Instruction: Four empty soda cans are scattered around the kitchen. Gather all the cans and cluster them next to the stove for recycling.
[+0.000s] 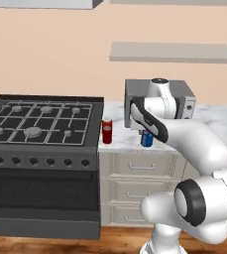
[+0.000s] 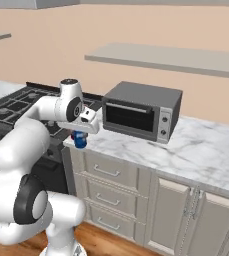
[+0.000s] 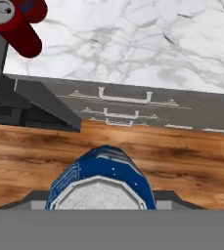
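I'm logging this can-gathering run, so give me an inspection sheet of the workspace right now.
Surface: white marble counter right of the stove.
Job's things: two red soda cans upright on the counter beside the stove; blue soda can in the gripper, over the floor in front of the counter.
Clutter: grey countertop oven on the counter, door closed.
Grippers: gripper closed on the blue can.
Cables: nothing seen.
Surroundings: peach wall, wall shelf, drawers, wood floor.
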Available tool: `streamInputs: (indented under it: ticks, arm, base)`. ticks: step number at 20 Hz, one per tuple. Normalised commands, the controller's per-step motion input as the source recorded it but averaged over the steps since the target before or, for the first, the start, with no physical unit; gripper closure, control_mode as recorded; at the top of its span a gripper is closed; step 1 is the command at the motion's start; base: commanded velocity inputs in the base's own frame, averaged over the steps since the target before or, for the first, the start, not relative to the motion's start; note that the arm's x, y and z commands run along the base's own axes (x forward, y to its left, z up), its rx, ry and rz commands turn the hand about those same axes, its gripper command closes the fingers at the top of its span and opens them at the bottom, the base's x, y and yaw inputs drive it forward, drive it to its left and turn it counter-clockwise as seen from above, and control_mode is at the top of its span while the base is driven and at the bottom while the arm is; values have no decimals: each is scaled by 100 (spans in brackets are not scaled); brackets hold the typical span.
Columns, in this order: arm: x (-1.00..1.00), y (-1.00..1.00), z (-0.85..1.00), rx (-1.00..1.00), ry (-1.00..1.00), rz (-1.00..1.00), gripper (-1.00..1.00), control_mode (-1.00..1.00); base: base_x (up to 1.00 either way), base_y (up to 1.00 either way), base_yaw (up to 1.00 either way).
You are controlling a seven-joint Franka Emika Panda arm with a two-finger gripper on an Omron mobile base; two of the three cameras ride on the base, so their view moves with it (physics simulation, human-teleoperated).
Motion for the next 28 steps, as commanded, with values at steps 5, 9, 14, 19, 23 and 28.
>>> streamInputs:
  ticks: [5,9,14,19,23,28]
  arm:
    - [0,0,0,0,0,0,100,100]
    - [0,0,0,0,0,0,100,100]
    - [0,0,0,0,0,0,100,100]
    - [0,0,0,0,0,0,100,100]
    - [0,0,0,0,0,0,100,100]
    - [0,0,0,0,0,0,100,100]
  base:
    - [49,25,-17]
    - [48,33,-17]
    - [46,31,-16]
    - [44,32,-16]
    - [37,33,-16]
    - [23,26,-14]
